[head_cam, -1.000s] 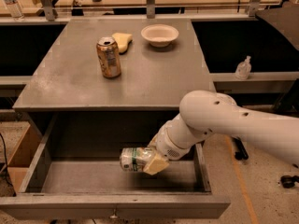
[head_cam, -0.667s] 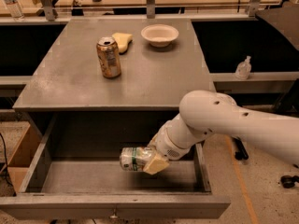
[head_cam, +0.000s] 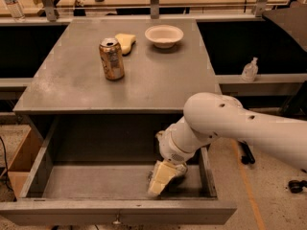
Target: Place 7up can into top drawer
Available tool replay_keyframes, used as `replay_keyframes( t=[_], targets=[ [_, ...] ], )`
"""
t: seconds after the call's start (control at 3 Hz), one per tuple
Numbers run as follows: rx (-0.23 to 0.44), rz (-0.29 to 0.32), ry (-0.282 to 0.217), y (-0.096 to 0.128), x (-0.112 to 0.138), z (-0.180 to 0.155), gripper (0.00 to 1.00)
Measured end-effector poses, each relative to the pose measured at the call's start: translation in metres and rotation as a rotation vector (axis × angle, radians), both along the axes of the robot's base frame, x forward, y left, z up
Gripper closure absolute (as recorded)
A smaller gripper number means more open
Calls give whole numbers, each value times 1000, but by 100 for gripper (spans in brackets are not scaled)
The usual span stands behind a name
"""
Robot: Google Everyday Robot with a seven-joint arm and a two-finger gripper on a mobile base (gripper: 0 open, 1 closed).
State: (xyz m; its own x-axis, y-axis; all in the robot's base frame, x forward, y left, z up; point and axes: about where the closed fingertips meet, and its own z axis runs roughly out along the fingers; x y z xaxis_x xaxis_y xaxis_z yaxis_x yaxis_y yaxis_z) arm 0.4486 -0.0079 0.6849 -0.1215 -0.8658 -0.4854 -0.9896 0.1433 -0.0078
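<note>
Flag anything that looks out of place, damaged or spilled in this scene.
The silvery-green 7up can is nowhere in view. The wide grey top drawer stands open and shows only the claw, low at its right end, which may hide the can. Nothing looks spilled or damaged.

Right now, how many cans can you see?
1. A brown can stands on the tabletop, left of the bowl. The gripper is down in the open drawer; another can might be hidden behind it.
</note>
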Motion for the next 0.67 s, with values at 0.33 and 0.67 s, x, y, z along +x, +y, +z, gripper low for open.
replay_keyframes(
  t=[0.33,0.67],
  targets=[
    [10,9,11,0,1,14,0],
    [17,6,6,-8,2,46,0]
  ],
)
